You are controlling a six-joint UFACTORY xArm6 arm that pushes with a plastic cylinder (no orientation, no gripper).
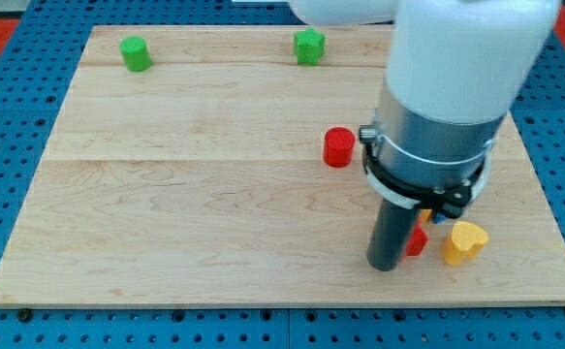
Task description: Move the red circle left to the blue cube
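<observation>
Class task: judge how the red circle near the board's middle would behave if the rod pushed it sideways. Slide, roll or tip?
The red circle stands on a flat end and looks squat, so it would probably slide rather than tip. The wooden board looks smooth, which should ease sliding. Its round wall may let it slip off my tip if pushed off-centre.

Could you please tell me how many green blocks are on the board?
2: a green cylinder at the view's top left, a green block at top centre. The arm may hide others.

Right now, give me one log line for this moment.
my tip: near view's bottom right, beside small red block | red circle: up-left of tip, untouched | blue cube: mostly hidden | yellow heart: right
</observation>
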